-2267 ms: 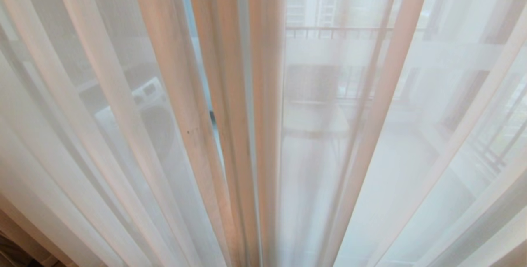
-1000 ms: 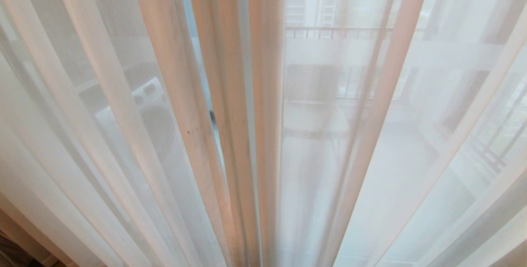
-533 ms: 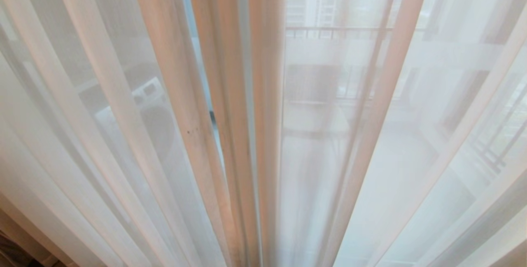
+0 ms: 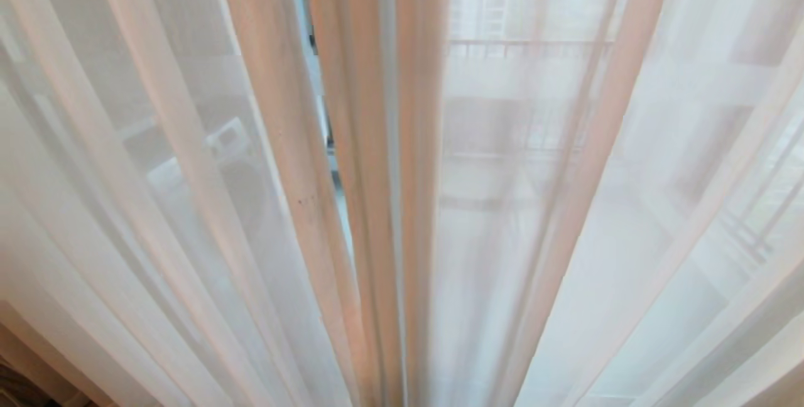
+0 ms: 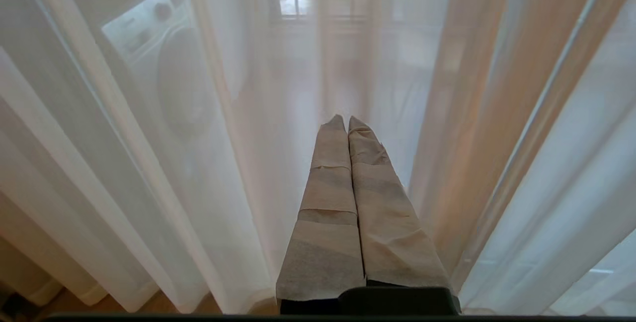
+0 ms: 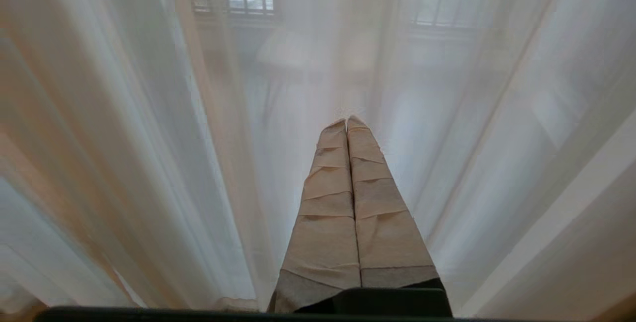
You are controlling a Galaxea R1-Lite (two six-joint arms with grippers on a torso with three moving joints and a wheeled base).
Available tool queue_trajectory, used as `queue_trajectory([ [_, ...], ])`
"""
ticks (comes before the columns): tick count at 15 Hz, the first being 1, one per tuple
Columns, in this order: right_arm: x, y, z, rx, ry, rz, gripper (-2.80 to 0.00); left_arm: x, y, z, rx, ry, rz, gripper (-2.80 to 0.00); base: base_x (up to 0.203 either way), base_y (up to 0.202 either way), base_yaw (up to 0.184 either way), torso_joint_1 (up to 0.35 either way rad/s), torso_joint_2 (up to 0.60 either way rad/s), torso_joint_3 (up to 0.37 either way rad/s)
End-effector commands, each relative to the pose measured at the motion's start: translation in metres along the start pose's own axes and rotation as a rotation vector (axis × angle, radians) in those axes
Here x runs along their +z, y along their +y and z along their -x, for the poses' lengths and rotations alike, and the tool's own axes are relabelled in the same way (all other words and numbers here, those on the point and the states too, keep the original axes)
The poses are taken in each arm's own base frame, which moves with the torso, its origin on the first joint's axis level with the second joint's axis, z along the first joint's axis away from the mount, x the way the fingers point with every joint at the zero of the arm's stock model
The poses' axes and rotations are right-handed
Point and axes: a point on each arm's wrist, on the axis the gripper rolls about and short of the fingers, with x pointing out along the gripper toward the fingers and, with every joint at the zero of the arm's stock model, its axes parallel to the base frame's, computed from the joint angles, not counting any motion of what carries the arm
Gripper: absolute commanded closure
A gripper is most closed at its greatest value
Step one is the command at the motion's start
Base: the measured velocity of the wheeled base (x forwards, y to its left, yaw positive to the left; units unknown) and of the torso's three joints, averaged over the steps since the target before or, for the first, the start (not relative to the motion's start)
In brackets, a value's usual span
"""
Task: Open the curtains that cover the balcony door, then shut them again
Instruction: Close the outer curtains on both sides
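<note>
The curtains' white sheers hang drawn across the whole head view, their edges bunched in peach-toned folds at the middle. A thin slit between the two panels shows a dark sliver of the balcony door; the rest of the door is veiled. Neither gripper appears in the head view. My left gripper, fingers wrapped in beige tape, is shut and empty, pointing at the sheers just short of them. My right gripper, wrapped the same way, is shut and empty before the sheers.
Through the fabric a white washing machine stands at the left and a balcony railing runs at the back. A strip of wood floor shows under the hem. Denser beige cloth hangs at the far right.
The curtains' middle folds have shifted slightly to the right, but the camera has not moved. The curtains are still drawn and no gripper has come into that view.
</note>
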Motion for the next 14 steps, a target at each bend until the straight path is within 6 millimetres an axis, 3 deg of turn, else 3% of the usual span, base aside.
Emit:
queue_trajectory([
  [1, 0.0000, 0.0000, 0.0000, 0.000, 0.000, -0.009, 0.00, 0.0001, 0.0000, 0.0001, 0.001, -0.003, 0.001, 0.00, 0.000, 0.196, 0.004, -0.004, 0.00, -0.001],
  [14, 0.0001, 0.0000, 0.0000, 0.001, -0.001, -0.009, 0.00, 0.0001, 0.0000, 0.0001, 0.001, -0.003, 0.001, 0.00, 0.000, 0.191, -0.008, 0.003, 0.00, 0.001],
])
